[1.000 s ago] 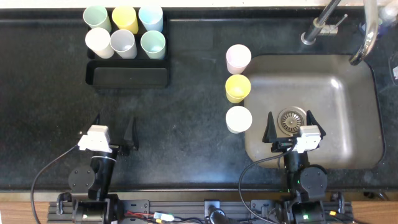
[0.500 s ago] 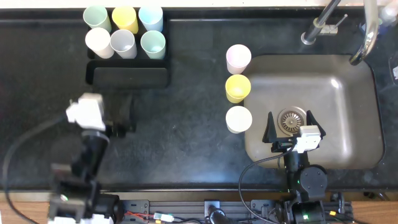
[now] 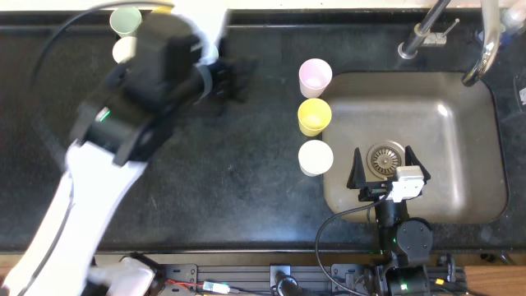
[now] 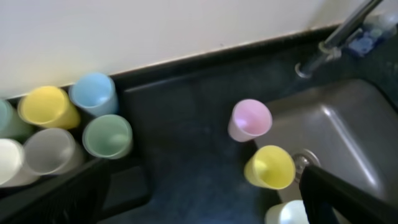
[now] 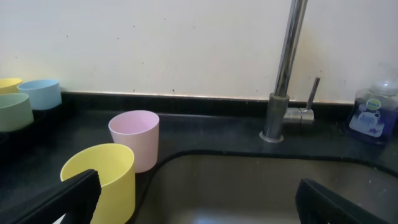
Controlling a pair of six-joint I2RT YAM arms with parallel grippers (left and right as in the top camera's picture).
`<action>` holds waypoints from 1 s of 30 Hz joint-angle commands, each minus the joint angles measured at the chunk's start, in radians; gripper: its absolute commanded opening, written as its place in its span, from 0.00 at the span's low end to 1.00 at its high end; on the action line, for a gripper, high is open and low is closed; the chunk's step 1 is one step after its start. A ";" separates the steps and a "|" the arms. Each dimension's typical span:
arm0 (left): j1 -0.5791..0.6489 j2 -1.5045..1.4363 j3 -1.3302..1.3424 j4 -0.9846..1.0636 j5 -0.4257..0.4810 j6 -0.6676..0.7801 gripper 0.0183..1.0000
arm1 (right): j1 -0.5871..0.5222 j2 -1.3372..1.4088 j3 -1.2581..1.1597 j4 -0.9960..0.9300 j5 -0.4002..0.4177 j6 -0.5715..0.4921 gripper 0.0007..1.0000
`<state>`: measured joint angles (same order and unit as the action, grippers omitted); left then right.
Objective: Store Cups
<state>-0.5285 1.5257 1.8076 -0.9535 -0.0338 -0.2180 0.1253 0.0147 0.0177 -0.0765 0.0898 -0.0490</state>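
Note:
Three loose cups stand in a row on the black counter beside the sink: a pink cup (image 3: 315,76) (image 4: 250,119) (image 5: 134,138), a yellow cup (image 3: 314,115) (image 4: 270,167) (image 5: 99,180) and a white cup (image 3: 316,156). Several pastel cups, among them a blue cup (image 4: 93,93) and a green cup (image 4: 107,135), stand in a black rack (image 4: 127,182) at the back left. My left gripper (image 3: 226,78) (image 4: 205,202) is lifted high between rack and loose cups, open and empty. My right gripper (image 3: 382,160) sits low over the sink, open and empty.
The steel sink (image 3: 460,140) fills the right side, with its drain (image 3: 385,158) below my right gripper. A faucet (image 3: 423,33) (image 5: 283,74) stands behind it, and a soap bottle (image 5: 372,115) is by the wall. A wall runs along the counter's back edge.
My left arm has risen fast from near the front edge and swung up and to the right, now covering much of the rack in the top view. The right arm and cups stayed put.

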 commanded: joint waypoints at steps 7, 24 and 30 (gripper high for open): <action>-0.150 0.485 0.484 -0.289 -0.109 -0.362 1.00 | 0.001 -0.009 -0.013 0.005 0.004 0.000 1.00; -0.170 0.835 0.560 -0.176 -0.104 -0.469 1.00 | 0.001 -0.009 -0.013 0.005 0.004 0.000 1.00; -0.164 0.874 0.576 -0.163 -0.123 -0.472 0.99 | 0.001 -0.009 -0.013 0.005 0.004 0.000 1.00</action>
<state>-0.6983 2.3741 2.3516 -1.1229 -0.1249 -0.6746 0.1249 0.0147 0.0177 -0.0765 0.0898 -0.0486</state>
